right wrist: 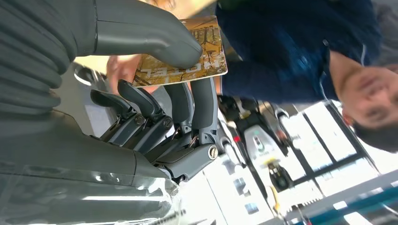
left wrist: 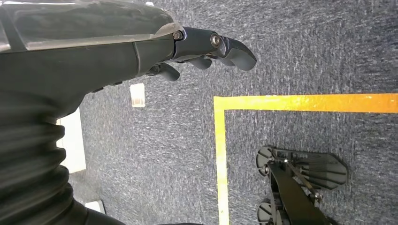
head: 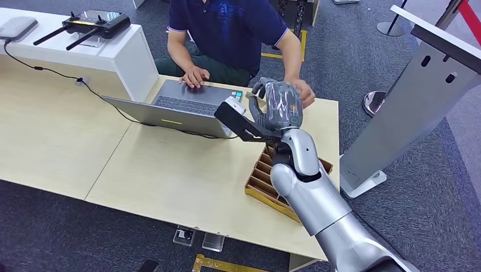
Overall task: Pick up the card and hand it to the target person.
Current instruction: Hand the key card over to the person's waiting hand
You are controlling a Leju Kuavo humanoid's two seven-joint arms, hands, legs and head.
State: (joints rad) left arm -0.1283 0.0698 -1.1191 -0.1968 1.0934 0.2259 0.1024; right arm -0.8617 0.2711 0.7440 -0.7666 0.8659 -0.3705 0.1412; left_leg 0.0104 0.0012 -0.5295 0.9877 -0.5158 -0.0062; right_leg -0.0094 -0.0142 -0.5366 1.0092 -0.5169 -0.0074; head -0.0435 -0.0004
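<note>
My right hand [head: 278,105] is raised over the table's far right side, close to the person [head: 230,28] seated behind it. In the right wrist view the thumb and fingers [right wrist: 197,108] pinch a brown and gold patterned card [right wrist: 209,58]. The person's hand [head: 303,90] sits right behind my right hand, and part of it [right wrist: 119,68] shows beside the card's far edge; contact cannot be made out. My left hand [left wrist: 206,49] hangs over grey carpet, fingers loosely curled, holding nothing.
A brown slotted card holder [head: 266,181] lies on the table [head: 170,175] under my right forearm. An open grey laptop [head: 181,107] stands in front of the person. A white box with a router [head: 96,25] is far left. A grey gate post [head: 408,107] stands right.
</note>
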